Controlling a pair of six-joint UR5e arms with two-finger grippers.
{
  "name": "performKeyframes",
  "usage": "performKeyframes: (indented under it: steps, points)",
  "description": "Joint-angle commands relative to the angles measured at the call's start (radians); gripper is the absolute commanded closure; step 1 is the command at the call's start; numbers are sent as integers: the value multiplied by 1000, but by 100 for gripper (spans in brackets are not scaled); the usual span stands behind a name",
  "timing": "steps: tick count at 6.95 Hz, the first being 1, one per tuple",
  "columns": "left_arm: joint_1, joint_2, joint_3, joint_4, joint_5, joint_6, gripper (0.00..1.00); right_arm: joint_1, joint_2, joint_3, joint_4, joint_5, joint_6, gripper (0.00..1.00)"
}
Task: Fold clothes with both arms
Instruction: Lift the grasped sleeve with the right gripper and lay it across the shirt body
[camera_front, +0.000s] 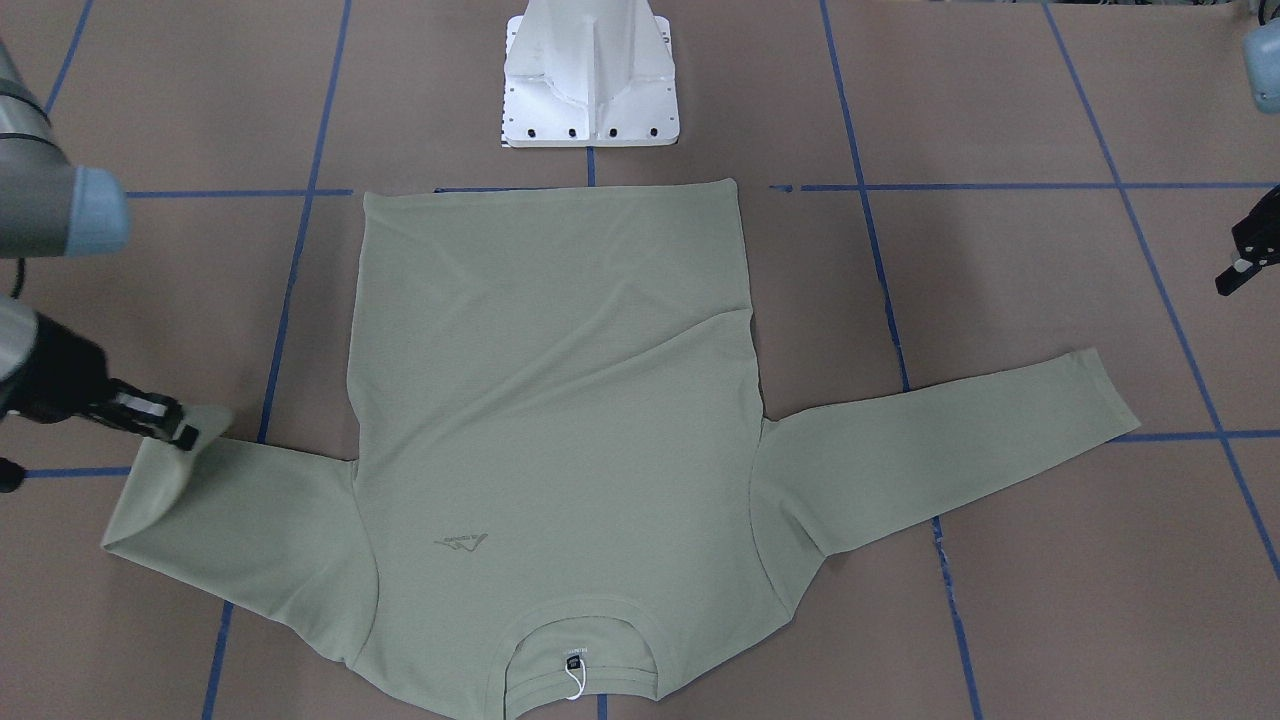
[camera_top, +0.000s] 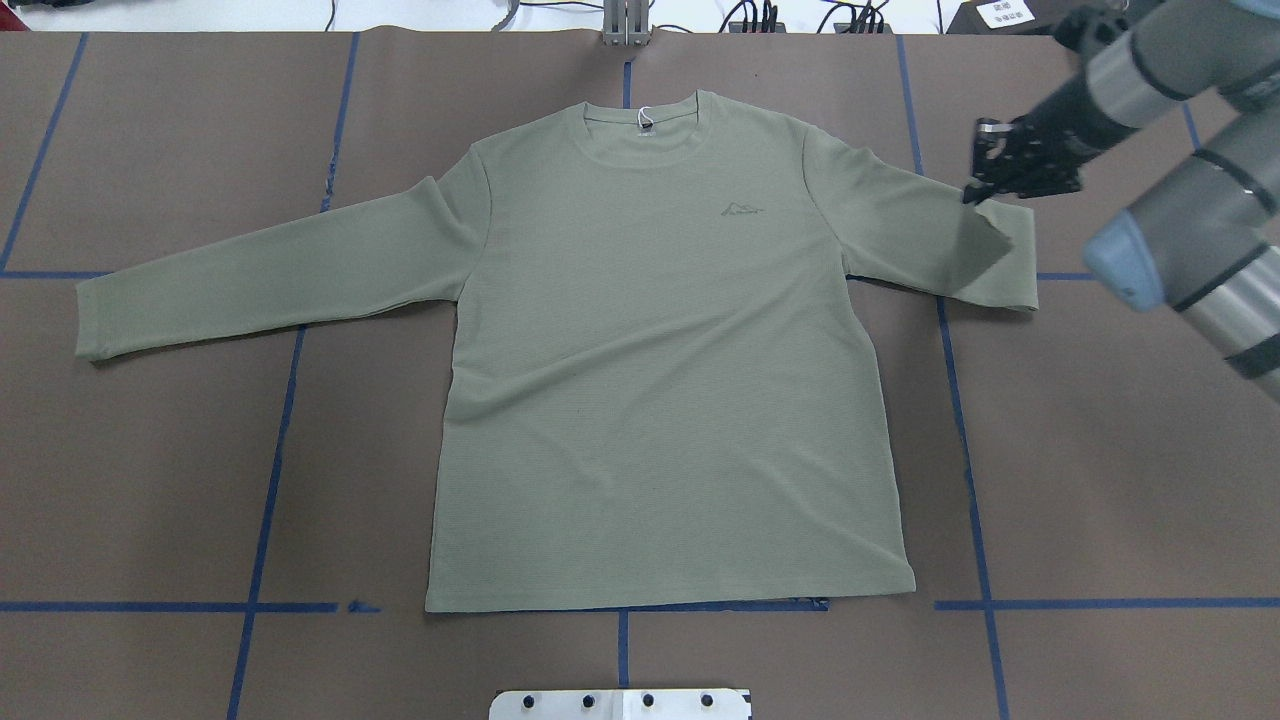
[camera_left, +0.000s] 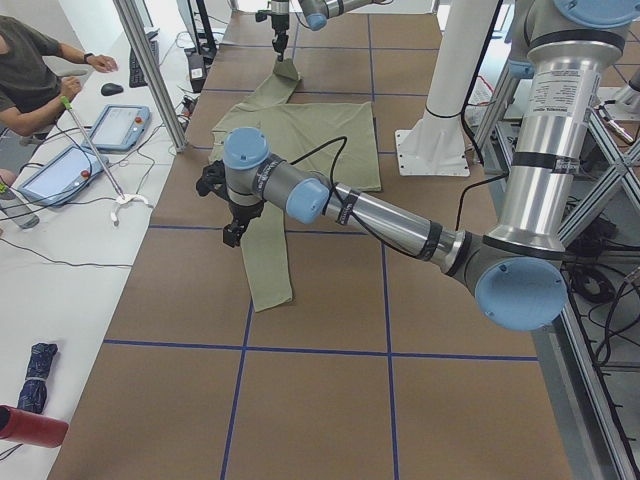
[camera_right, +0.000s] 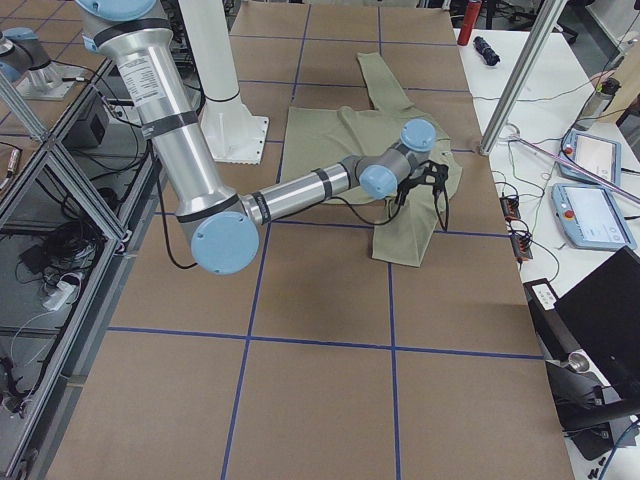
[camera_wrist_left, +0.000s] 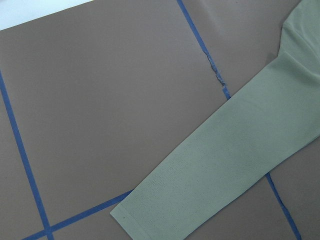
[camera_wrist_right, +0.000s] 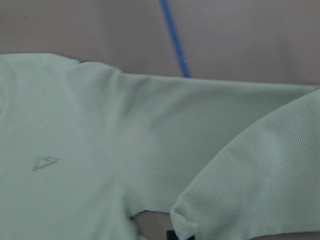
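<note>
Robotics lab, plainly. Brown paper-covered table (camera_top: 150, 450) gridded with blue tape. On the table's robot-side edge, a bolted white metal pedestal (camera_front: 590, 80) carrying two silver-tube robot arms with light-blue joint caps (camera_left: 400, 225). Beside the table, aluminium frame struts (camera_right: 60, 190) over tangled black cables (camera_right: 60, 290). Along the table's opposite side, white desks (camera_left: 60, 230) with grey-and-blue teach pendants (camera_right: 598, 157), a black laptop (camera_right: 605, 320) and a seated person (camera_left: 30, 70).

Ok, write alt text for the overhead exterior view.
A sage-green long-sleeved shirt lies flat, chest up, on a brown table marked with blue tape lines. At upper right the right pincer pinches the end of one sleeve, lifting it off the table; the other sleeve lies straight out to the left.
</note>
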Motion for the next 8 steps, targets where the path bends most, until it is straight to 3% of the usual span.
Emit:
performKeyframes:
  steps: [1, 3, 4, 6, 8]
  points:
    - [0, -2, 15, -11, 2, -1, 0, -211, 305, -114, 1, -261, 349, 100]
    - [2, -2, 22, -11, 2, -1, 0, -278, 507, -321, 8, -317, 366, 100]
    - [2, -3, 28, -11, 2, -1, 0, -320, 569, -377, 12, -379, 367, 100]
    - [8, -17, 44, -8, 4, -1, 0, -378, 620, -480, 102, -435, 366, 100]
    - [11, -21, 40, -17, 11, 2, 0, -424, 646, -515, 116, -492, 367, 100]
